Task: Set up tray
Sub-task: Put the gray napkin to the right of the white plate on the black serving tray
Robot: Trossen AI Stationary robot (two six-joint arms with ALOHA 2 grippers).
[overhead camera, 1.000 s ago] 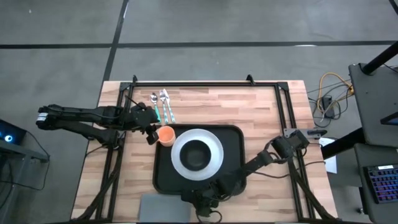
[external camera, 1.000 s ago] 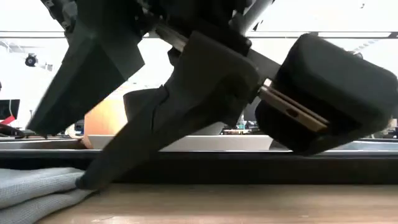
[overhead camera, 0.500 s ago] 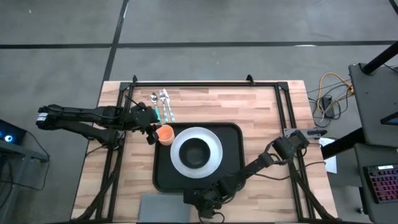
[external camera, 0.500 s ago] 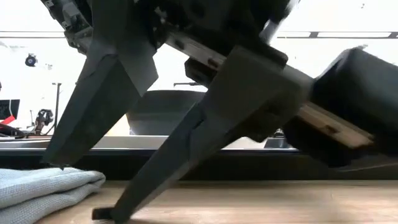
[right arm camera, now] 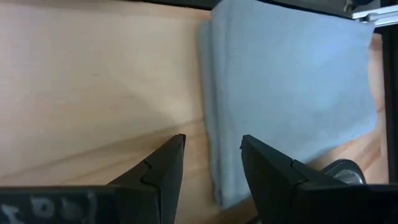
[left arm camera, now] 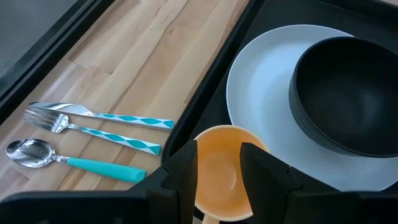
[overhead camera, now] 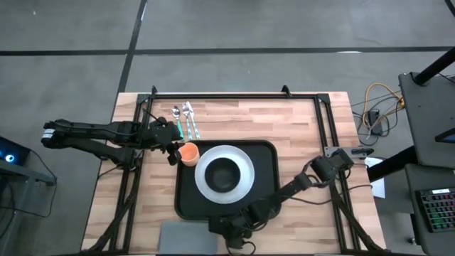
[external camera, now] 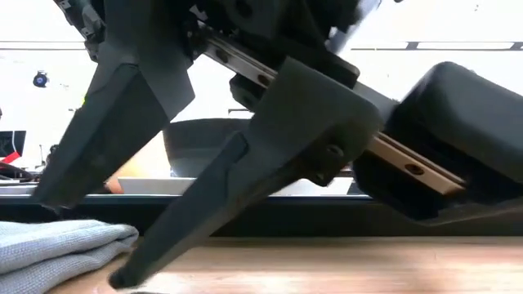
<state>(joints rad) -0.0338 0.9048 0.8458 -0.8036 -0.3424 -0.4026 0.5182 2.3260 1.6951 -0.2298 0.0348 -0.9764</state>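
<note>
Black tray (overhead camera: 266, 186), white plate (overhead camera: 245, 173), black bowl (overhead camera: 222, 176), orange cup (overhead camera: 189, 153), grey napkin (right arm camera: 292, 99), teal-and-white patterned cutlery handles (left arm camera: 134, 130), pale wood table (overhead camera: 242, 121)

Bare wood behind the tray (overhead camera: 266, 206) — only cutlery (overhead camera: 183, 121) there; plate (overhead camera: 242, 165) fills its centre.

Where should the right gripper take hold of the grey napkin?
Probably at the folded edge nearest the right gripper: the grey napkin lies flat on the table, so come down from above with one finger on each side of that edge and pinch it.
</note>
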